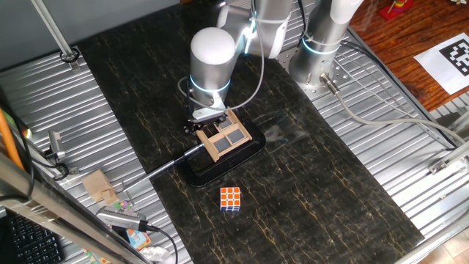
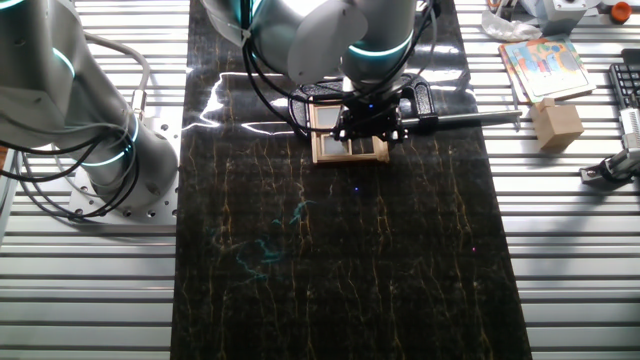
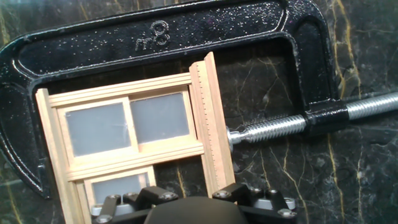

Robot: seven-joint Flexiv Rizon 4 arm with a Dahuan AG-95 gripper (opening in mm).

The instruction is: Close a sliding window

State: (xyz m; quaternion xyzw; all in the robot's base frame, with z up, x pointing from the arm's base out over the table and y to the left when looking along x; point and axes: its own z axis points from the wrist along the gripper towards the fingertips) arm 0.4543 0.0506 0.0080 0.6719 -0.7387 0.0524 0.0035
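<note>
The sliding window (image 1: 226, 137) is a small light-tan wooden frame with grey panes, held flat in a black C-clamp (image 1: 212, 174) on the dark table. It also shows in the other fixed view (image 2: 350, 146) and in the hand view (image 3: 134, 143). In the hand view a lower sash pane (image 3: 118, 185) sits left, with bare table between it and the right rail (image 3: 208, 118). My gripper (image 1: 207, 119) hangs directly over the window's edge (image 2: 368, 125). Only its black finger mounts (image 3: 194, 198) show, set a little apart. The fingertips are hidden.
The clamp's silver screw (image 3: 280, 124) and handle rod (image 1: 172, 163) stick out sideways. An orange-and-white puzzle cube (image 1: 230, 199) lies near the clamp. A wooden block (image 2: 557, 122) and a colourful book (image 2: 545, 62) lie off the mat. A second arm (image 2: 70, 110) stands at the side.
</note>
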